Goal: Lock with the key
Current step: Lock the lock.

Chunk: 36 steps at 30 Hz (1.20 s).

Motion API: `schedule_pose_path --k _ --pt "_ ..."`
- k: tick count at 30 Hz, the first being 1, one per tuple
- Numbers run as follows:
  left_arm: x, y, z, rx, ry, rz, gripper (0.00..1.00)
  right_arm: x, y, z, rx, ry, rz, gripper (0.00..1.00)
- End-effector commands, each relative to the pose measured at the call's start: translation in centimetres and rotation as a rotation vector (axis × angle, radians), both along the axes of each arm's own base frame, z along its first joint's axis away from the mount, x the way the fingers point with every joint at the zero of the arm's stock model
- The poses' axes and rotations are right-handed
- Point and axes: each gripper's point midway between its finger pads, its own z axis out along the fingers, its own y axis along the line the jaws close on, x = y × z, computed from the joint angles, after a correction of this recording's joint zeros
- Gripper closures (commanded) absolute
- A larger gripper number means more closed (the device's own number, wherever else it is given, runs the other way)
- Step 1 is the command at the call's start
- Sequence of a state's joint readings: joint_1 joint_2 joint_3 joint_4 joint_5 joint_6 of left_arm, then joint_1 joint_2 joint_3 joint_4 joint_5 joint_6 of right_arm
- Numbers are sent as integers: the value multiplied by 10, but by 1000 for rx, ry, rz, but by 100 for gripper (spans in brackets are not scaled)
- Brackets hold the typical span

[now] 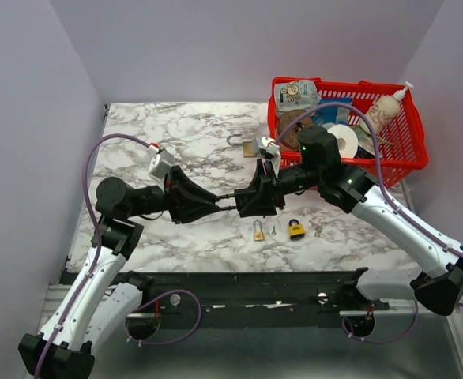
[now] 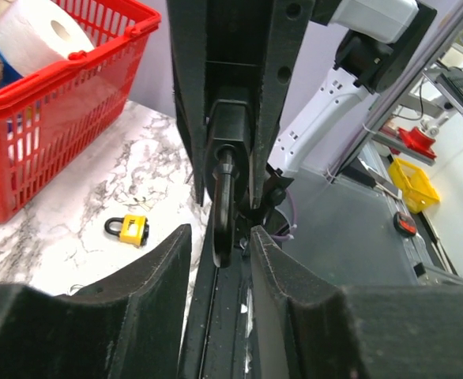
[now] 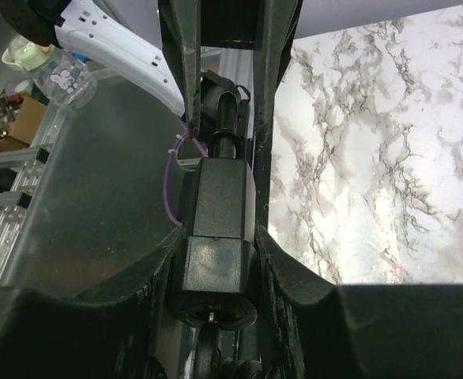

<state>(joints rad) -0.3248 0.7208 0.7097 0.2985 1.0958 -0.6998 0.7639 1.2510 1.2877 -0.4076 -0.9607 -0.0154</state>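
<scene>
My right gripper (image 3: 220, 233) is shut on a black lock (image 3: 216, 213) and holds it above the marble table, between the two arms (image 1: 251, 201). A dark stem with an oval head, seemingly the key (image 2: 222, 225), sticks out of the lock (image 2: 231, 126) toward my left gripper, edge-on. The left gripper (image 2: 220, 237) points at the lock, a finger on either side of that head with a small gap on each side. In the top view the left gripper (image 1: 218, 205) and the right gripper (image 1: 243, 207) nearly meet tip to tip.
A yellow padlock (image 1: 296, 229) lies on the table below the grippers, with a small brass padlock (image 1: 258, 230) and loose keys (image 1: 317, 230) beside it. A red basket (image 1: 409, 150) of items stands at the back right. A black rail (image 1: 239, 288) runs along the near edge.
</scene>
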Motion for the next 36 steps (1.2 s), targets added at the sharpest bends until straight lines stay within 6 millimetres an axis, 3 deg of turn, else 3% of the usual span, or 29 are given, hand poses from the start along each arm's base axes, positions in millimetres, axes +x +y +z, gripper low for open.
schedule_pose_path --k 1,8,14,28,36 --pt "-4 -8 -10 22 19 -28 60 -4 5 39 114 -89 57 99" --pt "-6 -13 -11 28 20 -45 78 -3 7 41 120 -91 58 99" --pt "-7 -16 -10 26 25 -58 100 -1 8 40 124 -94 55 99" --pt "-9 -20 -7 23 31 -73 100 -8 12 32 113 -103 92 99" --pt "-6 -30 -10 32 48 -81 100 -20 15 10 55 -52 180 99"
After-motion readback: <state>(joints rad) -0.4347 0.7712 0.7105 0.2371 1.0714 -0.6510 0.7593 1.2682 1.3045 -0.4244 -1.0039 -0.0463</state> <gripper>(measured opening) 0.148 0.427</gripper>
